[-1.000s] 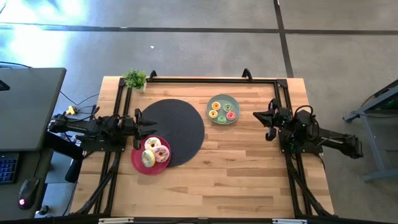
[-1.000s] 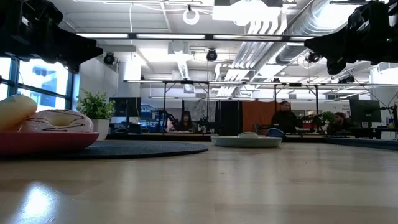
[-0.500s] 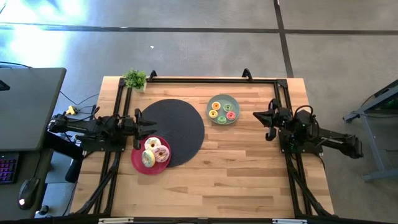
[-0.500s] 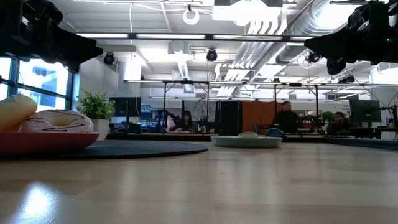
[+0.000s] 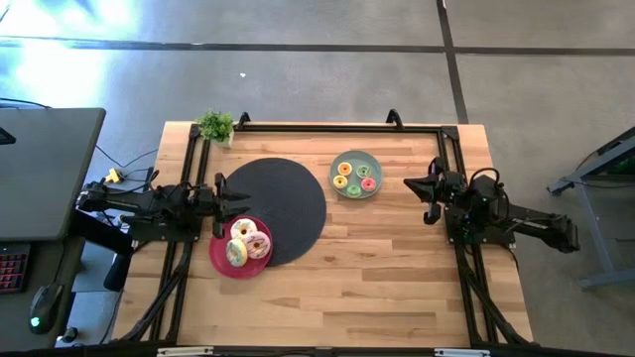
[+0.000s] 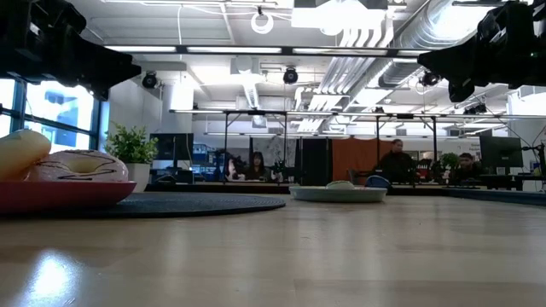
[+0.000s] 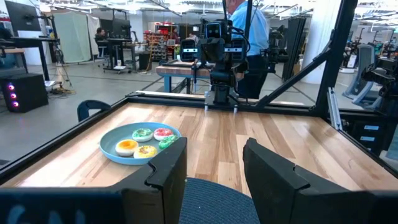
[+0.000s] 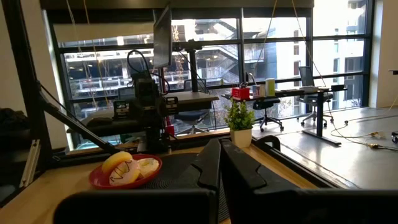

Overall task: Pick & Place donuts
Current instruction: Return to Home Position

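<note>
Three larger donuts lie on a red plate [image 5: 220,263]: white [image 5: 241,230], pink [image 5: 259,245] and pale green [image 5: 235,254]. They also show in the low view [image 6: 78,164] and the right wrist view [image 8: 122,168]. Several tiny donuts [image 5: 354,178] sit on a sage-green plate [image 5: 355,158], seen too in the left wrist view [image 7: 145,140]. My left gripper [image 5: 234,201] hovers open at the black mat's left edge, just beyond the red plate. My right gripper [image 5: 417,186] is shut, raised to the right of the sage plate.
A big black round mat [image 5: 283,203] lies left of the table's middle, under part of the red plate. A small potted plant [image 5: 215,125] stands at the far left corner. Black frame rails [image 5: 327,127] run along the far and side edges. Bare wood fills the near half.
</note>
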You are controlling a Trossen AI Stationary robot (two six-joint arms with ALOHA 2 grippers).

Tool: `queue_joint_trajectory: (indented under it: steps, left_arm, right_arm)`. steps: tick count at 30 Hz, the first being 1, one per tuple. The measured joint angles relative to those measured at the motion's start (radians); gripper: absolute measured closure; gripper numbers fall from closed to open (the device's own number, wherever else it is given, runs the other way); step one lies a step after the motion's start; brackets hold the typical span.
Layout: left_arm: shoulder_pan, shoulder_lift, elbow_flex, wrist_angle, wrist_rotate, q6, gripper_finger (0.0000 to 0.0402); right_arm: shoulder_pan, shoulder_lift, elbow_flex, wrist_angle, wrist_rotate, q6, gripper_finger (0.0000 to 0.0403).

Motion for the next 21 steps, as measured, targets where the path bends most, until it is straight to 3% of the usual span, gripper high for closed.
queue_joint_trajectory:
  steps: [21]
  left_arm:
    - [0.000, 0.000, 0.000, 0.000, 0.000, 0.000, 0.0252]
  right_arm:
    - [0.000, 0.000, 0.000, 0.000, 0.000, 0.000, 0.0400]
